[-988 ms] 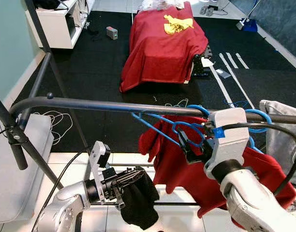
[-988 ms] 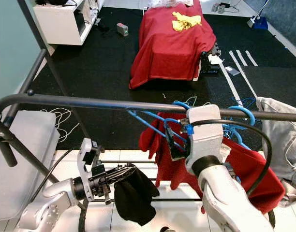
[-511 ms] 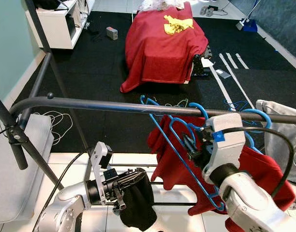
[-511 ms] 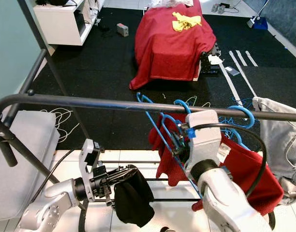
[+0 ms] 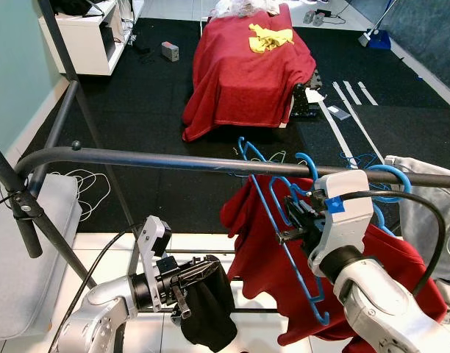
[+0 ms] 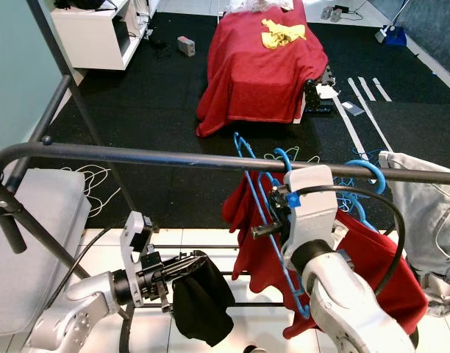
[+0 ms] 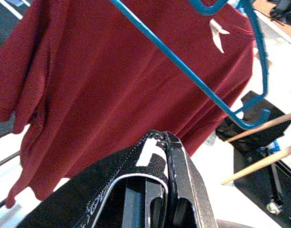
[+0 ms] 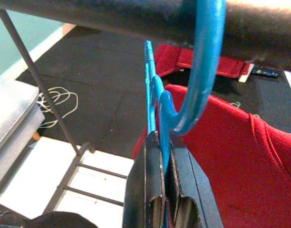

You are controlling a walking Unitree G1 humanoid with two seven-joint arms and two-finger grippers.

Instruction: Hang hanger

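Right tool (image 5: 297,220): you have its black fingers (image 8: 152,190) pressed together on the blue hanger (image 5: 273,220), pinching the wire just below the hook.
Hanger: its hook (image 8: 202,76) curls over the dark rail (image 5: 159,159); the triangle hangs tilted in front of the red shirt (image 5: 265,254).
Rail: runs across in front of you, with a second blue hook (image 5: 390,176) on it further to your right.
Left tool (image 5: 184,283): low, under the rail, its fingers clamped on a black cloth (image 5: 210,309) that droops from them.
Left wrist view: red shirt (image 7: 112,80) straight ahead, blue hanger wire (image 7: 183,66) slanting across it.
Background: bed draped in a red blanket (image 5: 243,70) on the black floor, a yellow cloth (image 5: 270,35) on top.
Far right: pale grey garment (image 5: 431,206) hanging beside the red shirt.
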